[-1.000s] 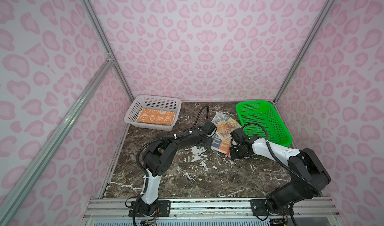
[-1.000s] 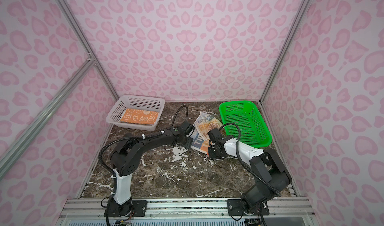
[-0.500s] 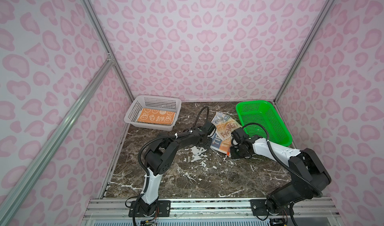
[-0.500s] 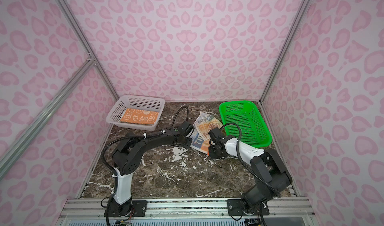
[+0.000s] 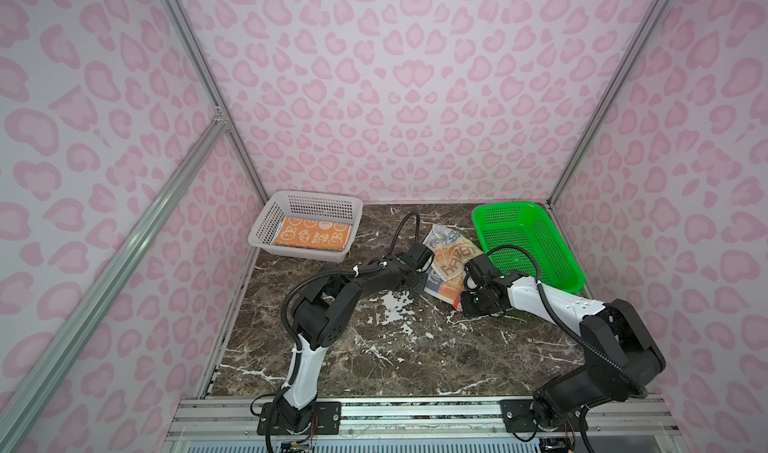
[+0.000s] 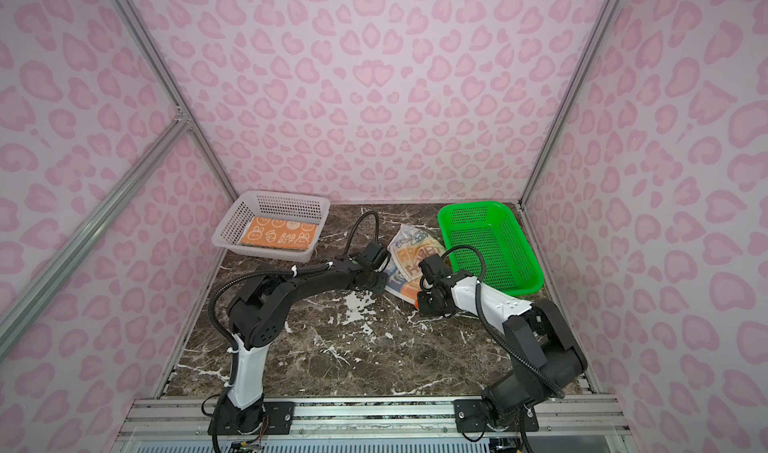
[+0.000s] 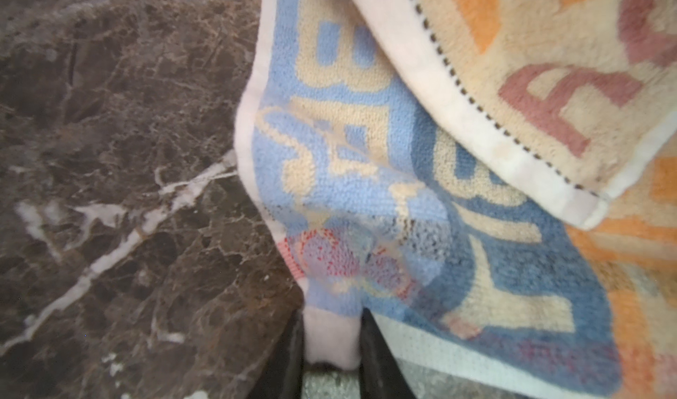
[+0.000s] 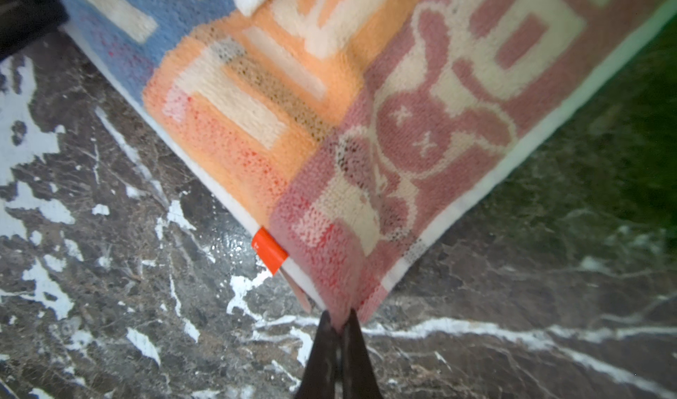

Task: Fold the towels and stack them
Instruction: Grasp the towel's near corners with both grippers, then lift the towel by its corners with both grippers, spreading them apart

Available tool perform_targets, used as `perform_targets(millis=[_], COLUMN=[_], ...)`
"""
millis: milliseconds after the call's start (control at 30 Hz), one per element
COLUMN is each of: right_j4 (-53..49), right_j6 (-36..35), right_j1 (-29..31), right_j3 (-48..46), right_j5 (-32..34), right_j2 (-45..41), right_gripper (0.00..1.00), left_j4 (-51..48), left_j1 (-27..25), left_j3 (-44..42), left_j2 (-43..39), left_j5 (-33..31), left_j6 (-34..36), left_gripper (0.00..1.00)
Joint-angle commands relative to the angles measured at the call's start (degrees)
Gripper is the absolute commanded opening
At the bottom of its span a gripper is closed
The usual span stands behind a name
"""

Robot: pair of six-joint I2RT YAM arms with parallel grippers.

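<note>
One corner of the towel (image 7: 366,203) sits pinched in the right gripper, and the left gripper (image 7: 331,342) is closing on another.

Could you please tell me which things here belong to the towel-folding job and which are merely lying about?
Job: patchwork towel, pinched at one corner by the right fingers, with the left fingers closing on another; its cream other side, folded over; orange towel, folded in the white basket.
Lying about: green basket beside the loose towel; marble table, only the work surface.

Towels (image 7: 366,203) blurred (edges cut off).
</note>
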Motion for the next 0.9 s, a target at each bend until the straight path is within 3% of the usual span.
perform_targets(millis=[0, 133, 333, 533, 700, 867], right_j4=[-1.84, -3.66, -6.64, -11.79, -14.84, -15.45], right_j6=[-0.19, -0.64, -0.85, -2.12, -4.30, -5.84], right_j1=[-0.81, -1.59, -1.62, -1.18, 0.20, 0.49], right_j3=[0.77, 3.66, 11.46, 25.36, 38.75, 50.66], right_j5=[0.23, -0.15, -0.23, 0.21, 1.28, 1.53], right_j2=[-1.16, -1.96, -1.24, 0.47, 0.61, 0.93], right_gripper=[0.00, 0.00, 0.00, 0.00, 0.00, 0.00], left_j4=[-7.96, -7.87, -8.35, -9.15, -12.21, -17.34], left_j1=[0.51, 1.37, 3.23, 7.09, 10.64, 13.77], left_j3=[-1.56, -2.60, -6.18, -7.49, -3.31, 7.06], left_j2=[0.46, -2.47, -11.81, -24.91, -32.88, -35.91], left_j5=[0.29, 0.39, 0.94, 0.96, 1.50, 1.36], left_j6=[-0.08, -0.66, -1.76, -3.05, -3.72, -3.68], left_gripper=[0.18, 0.03, 0.03, 0.03, 0.03, 0.03])
